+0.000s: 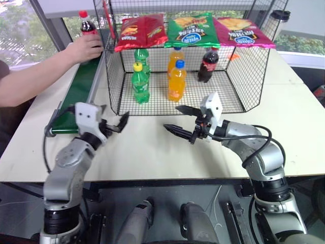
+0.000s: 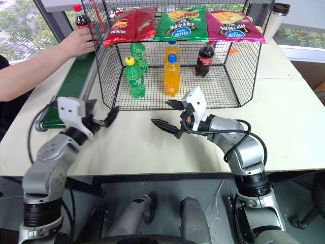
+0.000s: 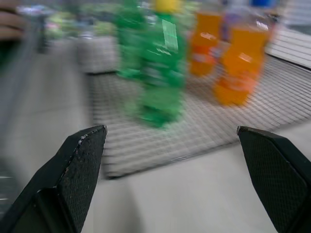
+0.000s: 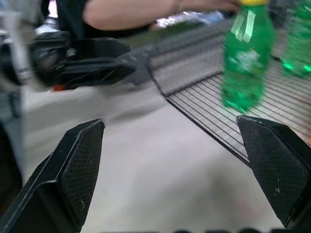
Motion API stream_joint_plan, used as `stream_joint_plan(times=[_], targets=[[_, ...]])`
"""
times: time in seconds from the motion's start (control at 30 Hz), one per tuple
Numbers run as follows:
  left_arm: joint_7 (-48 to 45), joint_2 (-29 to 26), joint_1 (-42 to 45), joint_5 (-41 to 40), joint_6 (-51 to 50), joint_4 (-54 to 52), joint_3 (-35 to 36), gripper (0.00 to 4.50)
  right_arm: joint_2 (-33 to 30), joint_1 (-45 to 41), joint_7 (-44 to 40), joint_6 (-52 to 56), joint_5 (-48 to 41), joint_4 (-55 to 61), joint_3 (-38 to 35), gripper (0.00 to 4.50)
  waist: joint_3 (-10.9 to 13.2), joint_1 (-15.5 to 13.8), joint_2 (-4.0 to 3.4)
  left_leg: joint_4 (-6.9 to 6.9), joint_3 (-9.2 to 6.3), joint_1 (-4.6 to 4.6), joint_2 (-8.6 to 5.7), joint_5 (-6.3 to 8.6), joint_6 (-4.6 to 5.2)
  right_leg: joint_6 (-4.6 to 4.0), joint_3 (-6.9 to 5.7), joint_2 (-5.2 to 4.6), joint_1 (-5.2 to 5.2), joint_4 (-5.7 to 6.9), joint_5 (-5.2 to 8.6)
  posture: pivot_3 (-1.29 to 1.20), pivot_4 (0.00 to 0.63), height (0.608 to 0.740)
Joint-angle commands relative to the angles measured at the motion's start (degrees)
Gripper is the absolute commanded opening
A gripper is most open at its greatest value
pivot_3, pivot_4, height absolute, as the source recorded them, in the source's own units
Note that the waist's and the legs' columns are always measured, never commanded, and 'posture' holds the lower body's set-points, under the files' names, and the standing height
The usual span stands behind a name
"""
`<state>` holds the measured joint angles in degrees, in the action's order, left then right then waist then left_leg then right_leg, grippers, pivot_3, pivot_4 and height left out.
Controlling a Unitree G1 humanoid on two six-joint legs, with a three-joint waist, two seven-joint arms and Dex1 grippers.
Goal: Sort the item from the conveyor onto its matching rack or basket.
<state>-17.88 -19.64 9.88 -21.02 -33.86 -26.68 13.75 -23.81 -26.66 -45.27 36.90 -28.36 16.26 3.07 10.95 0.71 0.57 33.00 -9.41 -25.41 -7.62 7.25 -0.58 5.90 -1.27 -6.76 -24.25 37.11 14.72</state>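
You've got both pincers wide open, nothing held: left gripper [image 1: 118, 123] near the conveyor's [image 1: 81, 89] near end, right gripper [image 1: 179, 120] just in front of the basket [image 1: 114, 76]. Cola bottle [image 1: 87, 24] is upright at the belt's far end w/ a person's hand [image 1: 86, 47] on it.

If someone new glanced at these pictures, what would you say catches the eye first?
Probably the black wire basket in the middle of the table, with green, orange and cola bottles standing inside and three bright chip bags hung along its top. Next, a person's hand holding a cola bottle at the conveyor's far end.
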Motion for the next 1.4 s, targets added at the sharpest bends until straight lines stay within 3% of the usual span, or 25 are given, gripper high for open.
stream_joint_plan(times=[0.03,0.57,0.87,1.4], targets=[[1.1,-2.6,-0.1,-3.3,-2.1,-2.8,7.5,4.5,-1.0,-3.1,-2.3,-0.1,-2.2,4.1,0.6,4.47,0.0,0.0,0.0,0.0,0.0,-0.01,0.0,0.0,0.0,-0.01,0.0,0.0,0.0,-0.01,0.0,0.0,0.15,0.738],[3.5,-6.9,-4.6,-3.7,-0.3,3.1,17.2,4.5,-2.5,-2.8,-4.9,-5.6,2.9,1.5,5.8,4.47,0.0,-0.1,0.0,0.0,0.03,-0.01,0.01,0.01,-0.01,-0.04,0.09,-0.02,-0.02,-0.06,-0.01,0.0,0.15,0.738],[3.9,-8.8,-3.3,-0.9,4.7,10.9,17.3,4.5,-2.9,-2.0,-5.2,-6.4,3.9,3.1,6.6,4.47,0.0,-0.1,0.0,-0.03,0.03,-0.04,0.01,0.01,-0.02,-0.04,0.11,-0.03,-0.06,-0.07,-0.01,0.0,0.15,0.738],[3.2,-9.6,-0.6,-0.6,7.1,14.2,15.2,4.5,-3.2,-1.6,-4.2,-6.3,5.9,3.4,7.2,4.47,0.0,0.0,0.0,-0.07,0.07,-0.06,0.02,0.02,-0.03,-0.04,0.17,-0.02,-0.12,-0.07,-0.01,0.0,0.15,0.738]])
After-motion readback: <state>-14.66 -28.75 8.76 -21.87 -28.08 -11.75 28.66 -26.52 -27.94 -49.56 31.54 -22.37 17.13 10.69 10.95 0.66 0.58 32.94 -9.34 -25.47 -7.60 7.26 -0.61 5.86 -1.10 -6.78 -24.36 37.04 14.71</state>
